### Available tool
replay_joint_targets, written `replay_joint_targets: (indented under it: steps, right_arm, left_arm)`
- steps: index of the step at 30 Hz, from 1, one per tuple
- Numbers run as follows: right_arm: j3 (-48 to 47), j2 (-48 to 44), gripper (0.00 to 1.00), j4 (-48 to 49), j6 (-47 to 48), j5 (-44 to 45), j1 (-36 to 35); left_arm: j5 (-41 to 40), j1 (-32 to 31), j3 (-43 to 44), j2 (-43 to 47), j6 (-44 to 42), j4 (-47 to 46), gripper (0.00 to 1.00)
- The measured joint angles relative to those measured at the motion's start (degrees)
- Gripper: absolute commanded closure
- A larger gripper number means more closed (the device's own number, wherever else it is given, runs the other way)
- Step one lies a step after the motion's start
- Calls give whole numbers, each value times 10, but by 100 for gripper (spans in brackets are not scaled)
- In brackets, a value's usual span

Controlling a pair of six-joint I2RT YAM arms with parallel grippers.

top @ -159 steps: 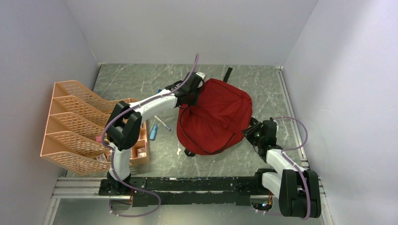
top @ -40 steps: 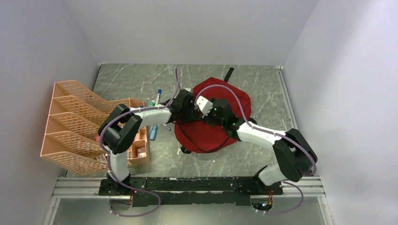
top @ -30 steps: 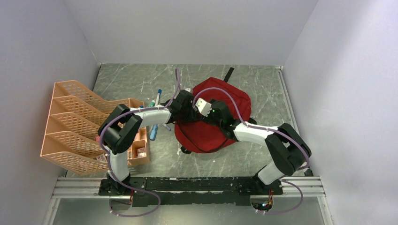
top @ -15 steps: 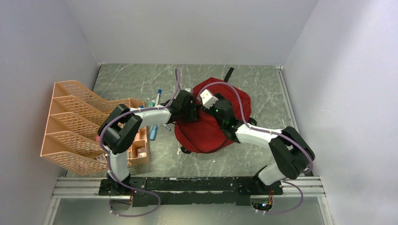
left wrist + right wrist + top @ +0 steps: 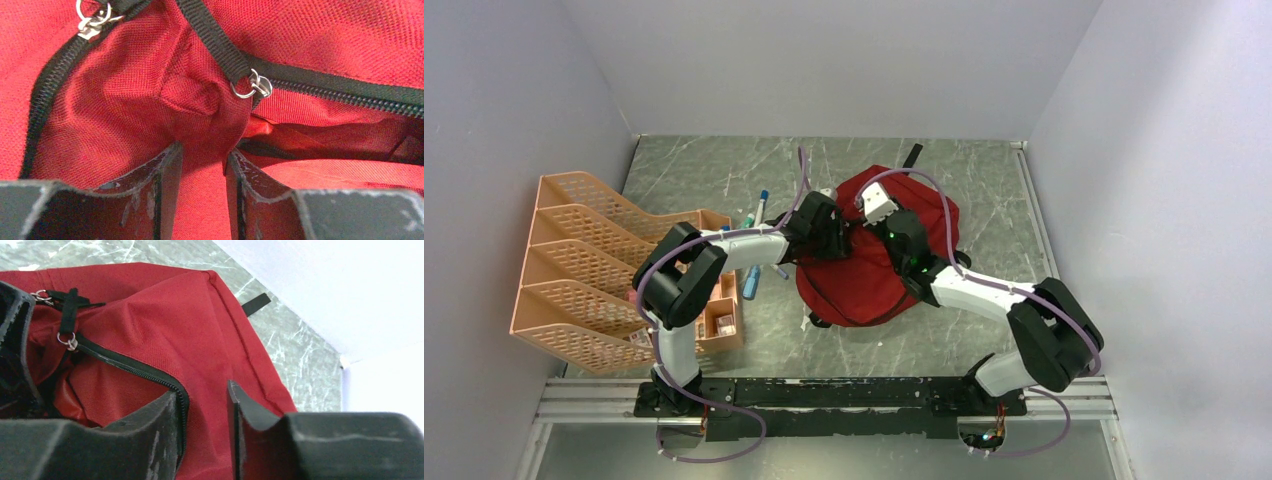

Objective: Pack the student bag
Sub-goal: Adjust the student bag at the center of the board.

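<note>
A soft red fabric backpack (image 5: pixel 864 285) (image 5: pixel 300 30) (image 5: pixel 165 305) with black zippers lies slumped in the middle of a grey marbled desk (image 5: pixel 714 170), with both robot arms reaching over its top. The left gripper (image 5: pixel 829 230) (image 5: pixel 202 172) is part open around a fold of the red cloth just below a silver zipper ring (image 5: pixel 250 86), beside the gaping zipper mouth. The right gripper (image 5: pixel 892 236) (image 5: pixel 202 415) straddles the zippered edge of the same opening. Red cloth fills the gap between its jaws, but whether they actually pinch it cannot be told. A black strap end (image 5: pixel 256 304) pokes out from the bag's far side. The bag's inside shows only as shadowed red folds, and from overhead both grippers' fingertips are hidden beneath the wrists. To the left stands an orange plastic mesh organiser (image 5: pixel 584 250), its contents too small to make out, with blue pens (image 5: pixel 759 205) lying between it and the bag.
</note>
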State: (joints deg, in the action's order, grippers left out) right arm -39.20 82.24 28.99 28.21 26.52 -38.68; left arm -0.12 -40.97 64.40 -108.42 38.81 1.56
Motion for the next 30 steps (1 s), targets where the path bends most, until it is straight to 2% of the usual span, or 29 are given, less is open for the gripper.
replay_joint_targets:
  steps: [7, 14, 18, 23, 26, 30]
  right_arm:
    - [9, -2, 100, 2, -20, -6, 0]
    - [9, -14, 100, 2, -29, -7, 1]
    - [9, -31, 100, 2, -29, -5, 2]
    - [9, -53, 100, 1, -24, 5, 5]
    - [9, -63, 100, -3, -20, 12, 5]
    - [13, -75, 98, -10, -22, 13, 5]
  left_arm:
    - [21, 0, 0, 6, 0, -1, 58]
    - [48, 0, 1, 8, 0, -7, 58]
    - [94, 0, 3, 9, -7, -31, 61]
    - [145, -9, 55, 8, -26, -34, 61]
    - [153, -14, 83, 11, -35, -35, 59]
    - [148, -15, 79, 41, -35, -24, 54]
